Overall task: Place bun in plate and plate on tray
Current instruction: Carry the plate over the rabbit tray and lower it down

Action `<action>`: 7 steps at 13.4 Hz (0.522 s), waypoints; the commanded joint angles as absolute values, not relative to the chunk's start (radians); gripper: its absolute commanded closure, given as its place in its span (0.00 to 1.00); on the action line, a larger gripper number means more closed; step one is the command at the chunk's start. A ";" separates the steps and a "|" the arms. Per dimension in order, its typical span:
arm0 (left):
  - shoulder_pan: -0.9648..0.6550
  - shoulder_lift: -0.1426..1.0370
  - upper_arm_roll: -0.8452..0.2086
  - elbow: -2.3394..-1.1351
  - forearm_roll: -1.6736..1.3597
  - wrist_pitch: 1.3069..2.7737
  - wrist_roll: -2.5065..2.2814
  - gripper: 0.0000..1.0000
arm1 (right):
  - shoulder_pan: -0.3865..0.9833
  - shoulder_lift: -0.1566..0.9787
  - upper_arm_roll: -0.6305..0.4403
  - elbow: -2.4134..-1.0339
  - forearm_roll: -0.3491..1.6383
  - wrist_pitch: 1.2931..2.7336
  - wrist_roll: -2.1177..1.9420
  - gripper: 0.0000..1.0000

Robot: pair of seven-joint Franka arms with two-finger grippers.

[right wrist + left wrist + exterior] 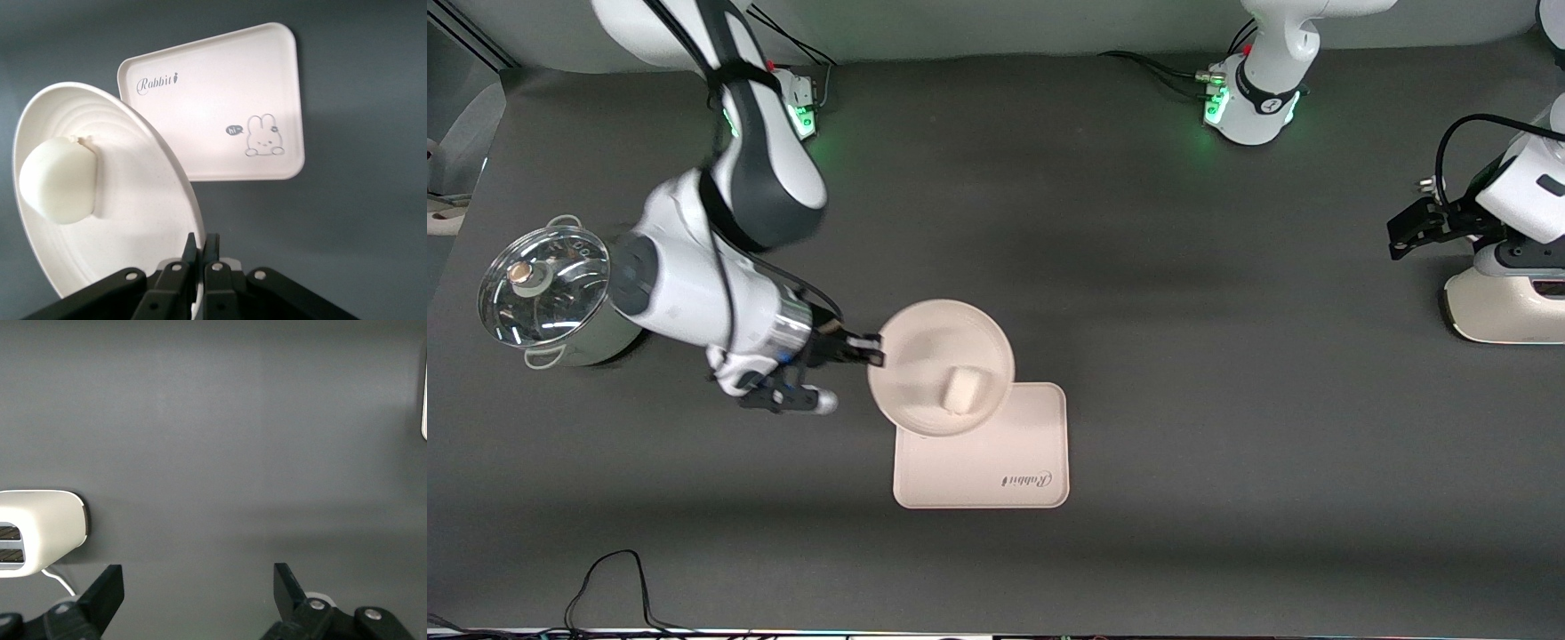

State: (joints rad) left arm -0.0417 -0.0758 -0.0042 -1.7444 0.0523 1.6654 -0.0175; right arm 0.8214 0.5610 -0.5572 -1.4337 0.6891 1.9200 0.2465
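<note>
My right gripper (pixel 874 349) is shut on the rim of the round cream-pink plate (pixel 925 342) and holds it tilted over the edge of the tray (pixel 996 453) that lies farther from the front camera. The white bun (pixel 967 389) lies in the plate, toward its lower side. The right wrist view shows my right gripper (pixel 201 241) pinching the plate (pixel 133 187), the bun (pixel 59 179) in it, and the tray (pixel 220 100) with its rabbit drawing below. My left gripper (pixel 1403 233) waits open and empty at the left arm's end of the table; its own view shows it (pixel 198 583) over bare table.
A steel pot with a glass lid (pixel 547 293) stands at the right arm's end, close to that arm. A white appliance (pixel 1503 307) stands under the left arm and also shows in the left wrist view (pixel 40 530). A black cable (pixel 614 578) lies by the front edge.
</note>
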 commanded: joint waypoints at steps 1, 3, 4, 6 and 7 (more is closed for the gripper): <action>-0.038 -0.100 -0.002 -1.752 0.060 1.672 -0.026 0.00 | 0.776 0.731 -0.554 -1.279 0.771 1.934 0.284 1.00; -0.038 -0.100 -0.002 -1.752 0.051 1.671 -0.026 0.00 | 0.758 0.784 -0.555 -1.282 0.895 1.956 0.266 1.00; -0.038 -0.100 -0.002 -1.753 0.049 1.669 -0.026 0.00 | 0.738 0.802 -0.554 -1.282 0.911 1.957 0.262 1.00; -0.037 -0.100 0.003 -1.753 0.023 1.667 -0.023 0.00 | 0.732 0.834 -0.551 -1.279 0.917 1.970 0.264 1.00; -0.037 -0.100 0.003 -1.753 0.021 1.667 -0.025 0.00 | 0.732 0.847 -0.551 -1.282 0.931 1.997 0.264 1.00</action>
State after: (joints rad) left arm -0.0403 -0.0801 0.0013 -1.7433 0.0400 1.6653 -0.0176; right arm 0.7407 0.8125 -0.5549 -1.3250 0.8911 1.9718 0.2579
